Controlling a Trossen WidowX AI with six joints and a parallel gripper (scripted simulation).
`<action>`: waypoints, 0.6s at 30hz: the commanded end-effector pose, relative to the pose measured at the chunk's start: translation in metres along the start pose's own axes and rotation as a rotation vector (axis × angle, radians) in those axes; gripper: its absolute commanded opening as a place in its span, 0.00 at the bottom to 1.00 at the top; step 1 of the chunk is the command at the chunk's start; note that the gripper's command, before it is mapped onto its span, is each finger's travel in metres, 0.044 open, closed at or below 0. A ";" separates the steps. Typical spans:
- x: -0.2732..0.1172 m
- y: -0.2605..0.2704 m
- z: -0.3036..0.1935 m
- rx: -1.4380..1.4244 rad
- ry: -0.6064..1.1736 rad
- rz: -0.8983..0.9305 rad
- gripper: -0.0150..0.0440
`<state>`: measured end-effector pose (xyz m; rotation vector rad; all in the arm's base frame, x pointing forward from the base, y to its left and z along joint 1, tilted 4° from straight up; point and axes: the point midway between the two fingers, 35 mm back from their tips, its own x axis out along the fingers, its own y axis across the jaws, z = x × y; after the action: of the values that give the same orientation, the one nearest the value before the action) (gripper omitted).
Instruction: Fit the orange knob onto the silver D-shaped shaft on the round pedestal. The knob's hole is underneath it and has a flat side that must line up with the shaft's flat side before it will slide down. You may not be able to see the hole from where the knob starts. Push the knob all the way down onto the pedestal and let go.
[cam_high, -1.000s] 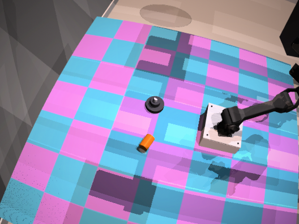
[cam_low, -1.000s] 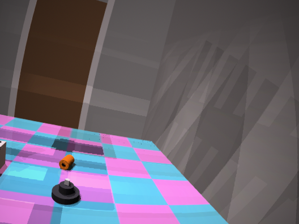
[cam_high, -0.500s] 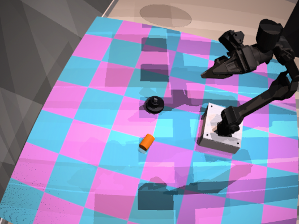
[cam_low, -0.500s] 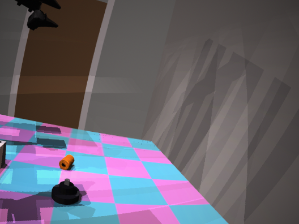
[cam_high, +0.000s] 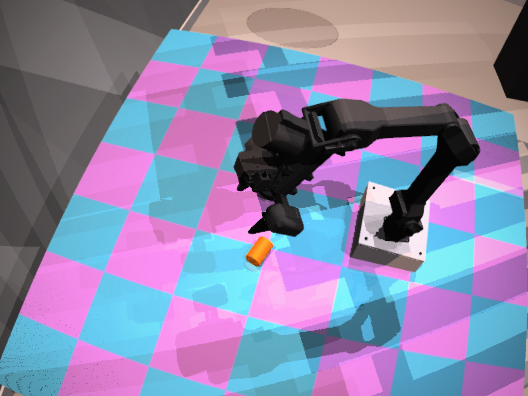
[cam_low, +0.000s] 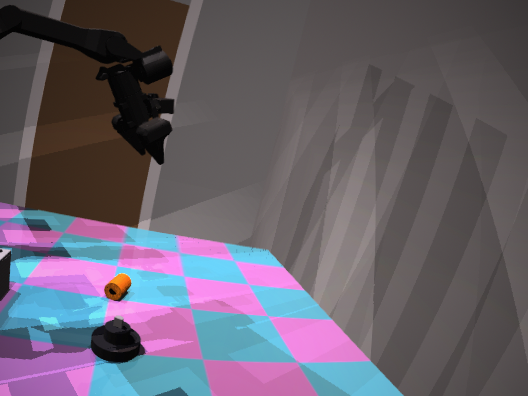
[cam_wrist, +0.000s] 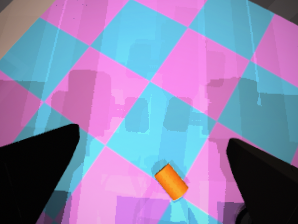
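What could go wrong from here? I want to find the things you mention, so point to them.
The orange knob (cam_high: 259, 251) (cam_low: 118, 287) (cam_wrist: 171, 182) lies on its side, so it might roll if one of the fingers (cam_high: 257, 224) (cam_low: 159, 150) nudges it. Its hole faces sideways, so gripped as it lies, it probably wouldn't slide onto the upright shaft (cam_low: 118, 322) without being turned.
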<state>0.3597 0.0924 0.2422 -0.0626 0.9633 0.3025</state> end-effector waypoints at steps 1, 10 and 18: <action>0.062 -0.012 -0.036 -0.237 0.206 -0.001 1.00; 0.162 -0.034 -0.140 -0.754 0.618 0.193 1.00; 0.160 -0.041 -0.144 -0.759 0.622 0.195 1.00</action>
<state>0.3417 0.0685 0.0232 -0.7840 1.4315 0.8537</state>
